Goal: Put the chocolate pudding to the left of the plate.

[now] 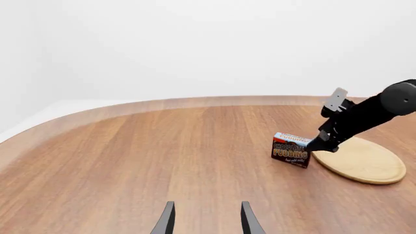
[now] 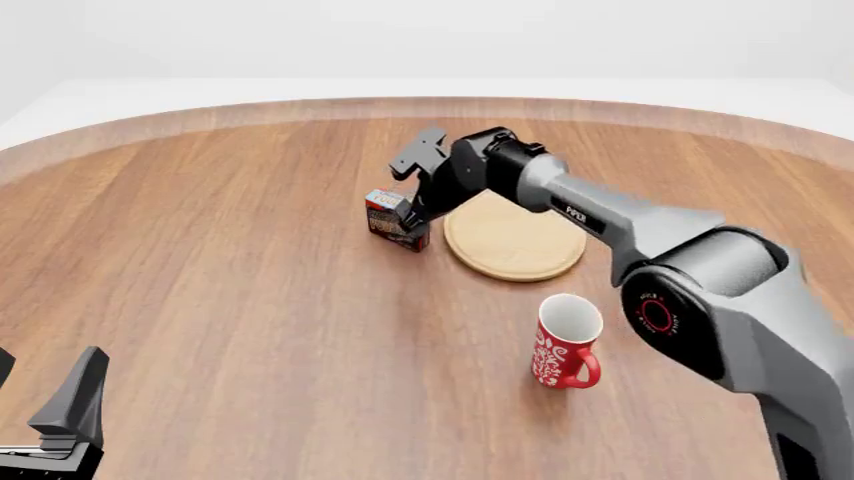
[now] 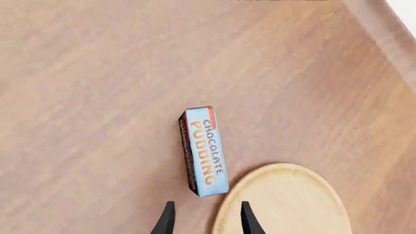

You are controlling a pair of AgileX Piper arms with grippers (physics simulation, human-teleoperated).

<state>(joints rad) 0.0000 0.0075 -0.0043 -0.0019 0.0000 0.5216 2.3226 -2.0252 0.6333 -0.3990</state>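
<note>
The chocolate pudding [image 2: 395,219], a small dark brown carton with a light blue top band, stands on the table just left of the light-wood plate [image 2: 518,240]. My right gripper [image 2: 415,210] hovers over the carton's plate-side end, open, with nothing between its fingers. In the right wrist view the carton [image 3: 202,151] lies just beyond the fingertips of that gripper [image 3: 204,217], beside the plate [image 3: 286,202]. My left gripper [image 2: 40,392] is open and empty near the table's front left. The left wrist view shows the carton [image 1: 291,150], the plate [image 1: 365,161] and the right gripper [image 1: 322,145] far ahead.
A red patterned mug [image 2: 566,342] stands upright in front of the plate, toward the right. The right arm [image 2: 627,225] reaches across above the plate's right side. The wooden table's curved far edge [image 2: 427,104] runs behind.
</note>
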